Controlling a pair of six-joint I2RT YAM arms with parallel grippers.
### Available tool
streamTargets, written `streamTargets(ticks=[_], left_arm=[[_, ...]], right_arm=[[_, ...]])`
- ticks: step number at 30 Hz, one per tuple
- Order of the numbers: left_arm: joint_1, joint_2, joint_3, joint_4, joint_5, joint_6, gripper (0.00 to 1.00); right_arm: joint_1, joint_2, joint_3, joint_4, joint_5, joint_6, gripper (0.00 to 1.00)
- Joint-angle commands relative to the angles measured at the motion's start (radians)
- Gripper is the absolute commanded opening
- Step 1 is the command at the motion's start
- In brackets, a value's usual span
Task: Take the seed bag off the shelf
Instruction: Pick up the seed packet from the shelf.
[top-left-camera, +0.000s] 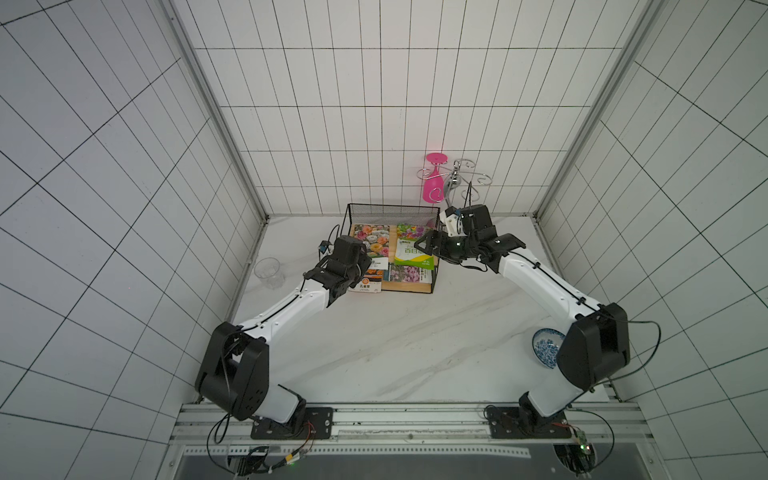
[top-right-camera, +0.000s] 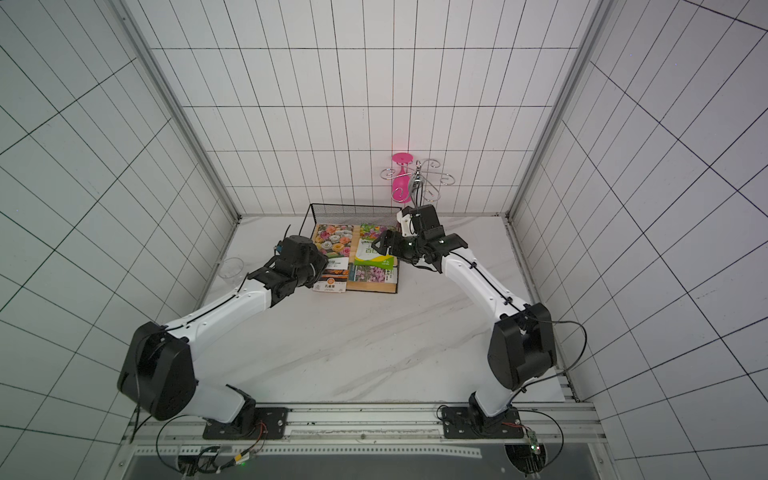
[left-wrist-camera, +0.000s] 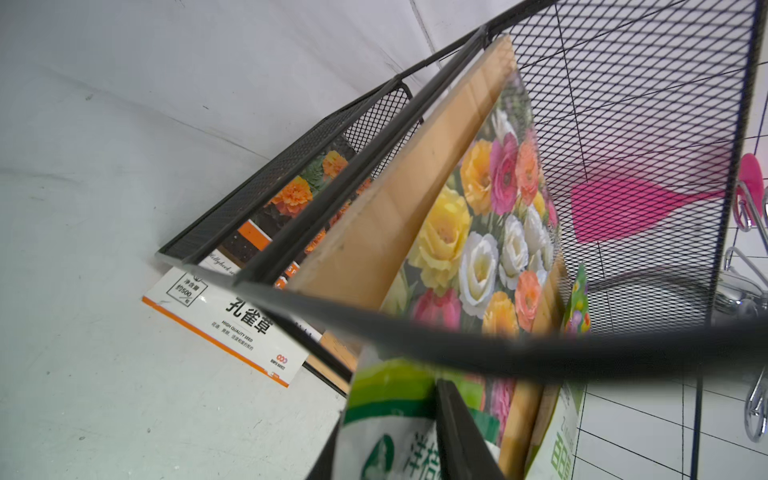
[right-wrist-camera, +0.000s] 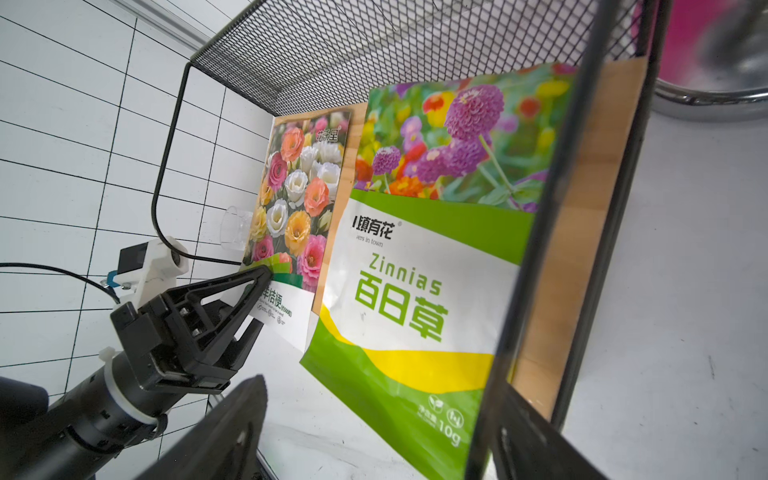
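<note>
**Left pincer straddling the seed bag's edge on the shelf's top board**

Nearest, a blue-patterned bowl (top-left-camera: 544, 345) is sitting on the white worktop (top-left-camera: 395, 340). The right arm is hiding its outer side, so its contents cannot be made out. Farther in, by the left wall, a clear cup (top-left-camera: 269, 272) is standing alone.

Beyond it, the shelf (top-left-camera: 390, 210) is standing at the back of the worktop. Its lower board is carrying a marigold bag (top-left-camera: 365, 286), which is poking out past the front and half covered by the left arm. A pink-flower bag (top-left-camera: 405, 274) is lying beside it, with only its front part showing.

On the upper board, the seed bag (top-left-camera: 372, 243), printed with mixed blooms, is lying flat just beside a zinnia bag (top-left-camera: 411, 253). The left pincer (right-wrist-camera: 264, 295) is straddling the seed bag's near edge, one finger over it and one under. The gap is narrow, but whether the fingers are pressing the bag cannot be told. The right pincer (top-left-camera: 432, 248) is hovering at the shelf's right front corner, jaws wide apart; a blurred wire post is crossing its wrist view.

Farthest, a pink goblet (top-left-camera: 432, 187) is hanging upside down on a silver stand (top-left-camera: 457, 178).
</note>
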Motion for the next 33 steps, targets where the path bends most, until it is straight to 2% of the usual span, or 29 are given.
streamTargets(ticks=[1,7,17,27,33], left_arm=[[0.000,-0.022,-0.032,-0.082,0.001,0.026,0.25],[-0.003,-0.063,-0.044,-0.103,0.005,0.025,0.20],[-0.002,-0.071,-0.034,-0.112,0.062,0.061,0.00],[-0.002,-0.096,0.003,-0.172,0.071,0.158,0.00],[-0.004,-0.166,-0.005,-0.190,0.080,0.199,0.00]], right_arm=[[0.008,-0.036,-0.024,0.007,0.014,-0.015,0.86],[0.007,-0.038,-0.029,0.005,0.018,-0.015,0.86],[0.007,-0.054,-0.038,-0.004,0.032,-0.024,0.86],[0.005,-0.076,-0.032,-0.049,0.061,-0.067,0.86],[-0.013,-0.105,-0.030,-0.081,0.077,-0.095,0.87]])
